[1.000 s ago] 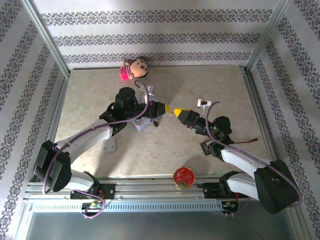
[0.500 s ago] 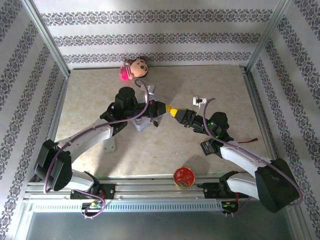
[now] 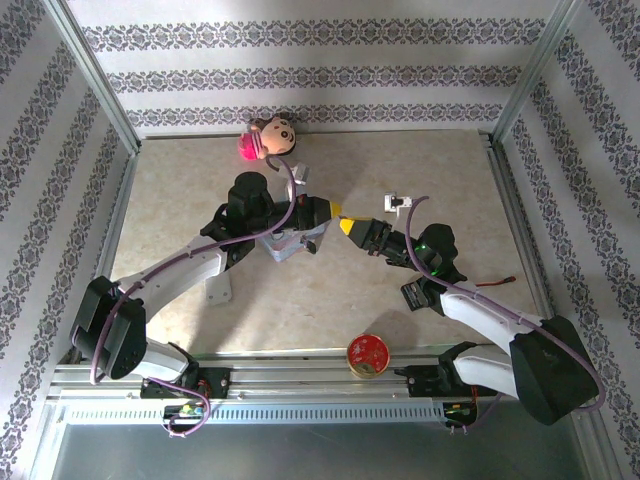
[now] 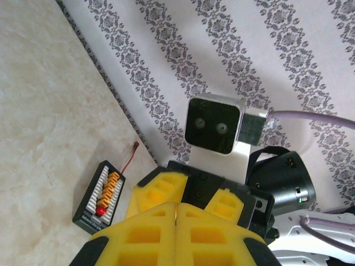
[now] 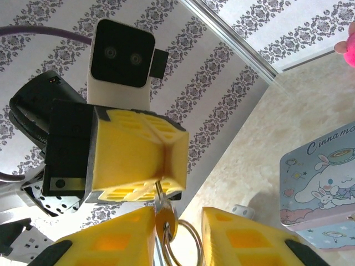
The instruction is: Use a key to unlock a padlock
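- A small doll (image 3: 268, 137) with a brown head and a pink side lies at the far edge of the tabletop (image 3: 180, 200), well apart from both arms
- The pale blue box (image 3: 283, 250) sits mid-tabletop beneath the left wrist, and its lid carries a cartoon rabbit
- My left end effector (image 3: 328, 211) hangs above the box's right side, with its yellow fingers pressed flat together and no gap between them
- A thin metal strip (image 5: 158, 191) runs from the left fingertips to a brass-coloured piece (image 5: 164, 221) carrying wire rings (image 5: 180, 246); I cannot tell whether the strip is pinched
- I cannot tell which of these small parts is the padlock; they sit where the two end effectors meet tip to tip
- My right end effector (image 3: 346, 226) points at the left one with its fingers partly apart; the brass piece and rings sit in the gap, close to one finger and clear of the other
- A round red tin (image 3: 367, 353) stands at the near edge, between the arm bases
- A flat black card (image 4: 101, 198) lies beneath the right arm, trailing a thin red wire
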You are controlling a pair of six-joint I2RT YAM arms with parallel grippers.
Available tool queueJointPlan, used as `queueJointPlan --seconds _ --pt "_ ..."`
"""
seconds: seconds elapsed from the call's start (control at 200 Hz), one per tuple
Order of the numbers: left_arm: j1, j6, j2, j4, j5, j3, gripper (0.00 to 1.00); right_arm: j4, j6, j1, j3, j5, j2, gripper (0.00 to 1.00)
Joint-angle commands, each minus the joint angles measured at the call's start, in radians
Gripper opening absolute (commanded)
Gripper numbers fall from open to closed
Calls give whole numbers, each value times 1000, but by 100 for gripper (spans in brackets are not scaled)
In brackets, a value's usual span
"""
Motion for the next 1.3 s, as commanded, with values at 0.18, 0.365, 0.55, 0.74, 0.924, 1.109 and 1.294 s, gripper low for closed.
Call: queueJointPlan --seconds 0.18,0.365,0.55,0.74,0.924,1.109,1.294 --pt "13 -65 19 131 24 -1 0 16 -20 11 9 -13 -21 22" --pt "15 -76 17 141 37 -11 0 20 -18 2 -6 18 -38 28" --pt "17 -79 13 139 39 -20 0 21 -18 -3 -7 20 -55 28" --pt "16 -96 21 164 42 -26 0 26 -13 -1 2 7 -49 26" --pt "17 -105 26 177 45 -27 0 33 -12 0 3 5 -44 15" --pt "18 -120 30 181 44 -34 0 31 -16 -1 -2 16 -47 0" --pt "22 -133 18 155 1 -46 40 -12 -32 -3 -11 38 -52 0"
